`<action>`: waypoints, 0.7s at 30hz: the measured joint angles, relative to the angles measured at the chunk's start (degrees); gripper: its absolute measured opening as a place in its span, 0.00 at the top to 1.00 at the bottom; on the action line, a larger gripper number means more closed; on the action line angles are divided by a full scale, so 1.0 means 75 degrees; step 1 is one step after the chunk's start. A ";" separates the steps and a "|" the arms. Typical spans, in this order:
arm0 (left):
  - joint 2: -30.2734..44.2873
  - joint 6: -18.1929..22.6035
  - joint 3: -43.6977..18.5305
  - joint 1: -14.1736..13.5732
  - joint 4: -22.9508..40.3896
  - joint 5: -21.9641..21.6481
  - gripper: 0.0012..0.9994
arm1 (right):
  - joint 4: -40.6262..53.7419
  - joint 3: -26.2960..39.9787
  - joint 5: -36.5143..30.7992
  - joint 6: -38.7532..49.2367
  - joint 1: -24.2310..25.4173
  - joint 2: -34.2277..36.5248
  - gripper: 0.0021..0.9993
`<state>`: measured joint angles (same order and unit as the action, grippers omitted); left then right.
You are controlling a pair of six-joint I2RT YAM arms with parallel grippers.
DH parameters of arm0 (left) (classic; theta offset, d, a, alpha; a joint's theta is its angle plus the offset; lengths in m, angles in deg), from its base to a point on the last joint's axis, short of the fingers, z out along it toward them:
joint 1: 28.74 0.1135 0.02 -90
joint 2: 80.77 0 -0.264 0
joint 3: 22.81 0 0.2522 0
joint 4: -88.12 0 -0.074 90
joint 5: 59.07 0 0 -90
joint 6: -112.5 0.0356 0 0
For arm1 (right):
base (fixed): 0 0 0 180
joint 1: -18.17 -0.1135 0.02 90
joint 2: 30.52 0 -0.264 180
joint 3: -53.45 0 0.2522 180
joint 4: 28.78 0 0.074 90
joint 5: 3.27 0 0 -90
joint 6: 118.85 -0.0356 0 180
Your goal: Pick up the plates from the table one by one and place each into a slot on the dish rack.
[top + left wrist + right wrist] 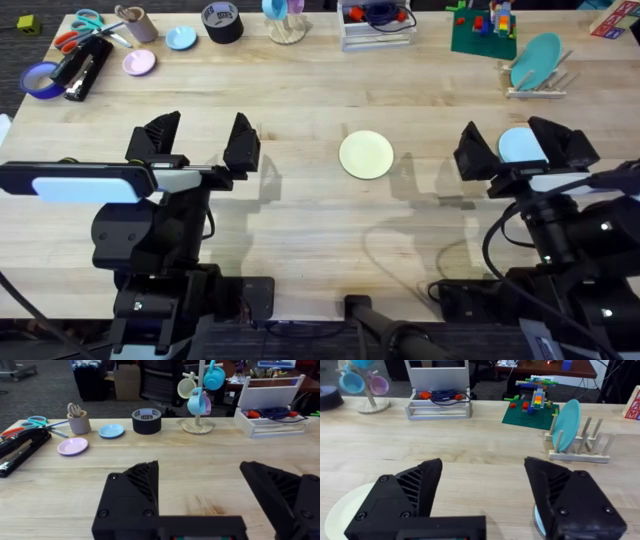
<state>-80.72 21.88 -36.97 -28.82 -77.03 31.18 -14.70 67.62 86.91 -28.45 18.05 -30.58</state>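
Both of our grippers hang spread and empty above the table [300, 220]. Starting at the left, our left gripper [195, 145] stands with its jaws wide apart over bare planks, well away from either plate. Moving toward the middle, the pale yellow plate [366, 155] lies flat on the wood, between the two arms and touched by neither. Further right, our right gripper [515, 150] is likewise parted, and the light blue plate [520, 146] lies just beneath it, showing between the fingers. Far right and toward the back, the dish rack [538, 85] already carries a teal plate [540, 58] upright in one slot, with free gaps beside it in the right wrist view.

We judge that the blue plate comes first. To do it well, we should lower the right gripper so that one finger slides under the rim, pinch the edge firmly, tilt the plate upright, and line it up with a free gap before letting go.
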 joint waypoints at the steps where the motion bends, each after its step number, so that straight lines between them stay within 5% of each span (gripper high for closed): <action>1: 0.0000 0.0000 0.0000 0.0000 0.0000 0.0000 0.01 | 0.0000 0.0000 0.0000 0.0000 0.0000 0.0000 0.01; 16: 0.0000 0.0001 -0.0012 0.0000 -0.0006 -0.0002 0.01 | -0.0193 0.0000 0.0000 0.0000 0.0006 0.0000 0.01; 21: 0.0000 0.0003 -0.0460 0.0000 0.0580 -0.0003 0.01 | -0.0108 0.0266 -0.0046 0.0000 0.0006 0.0009 0.01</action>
<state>-80.72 21.90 -40.42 -28.82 -72.68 31.16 -15.51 69.61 86.57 -28.45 18.09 -30.51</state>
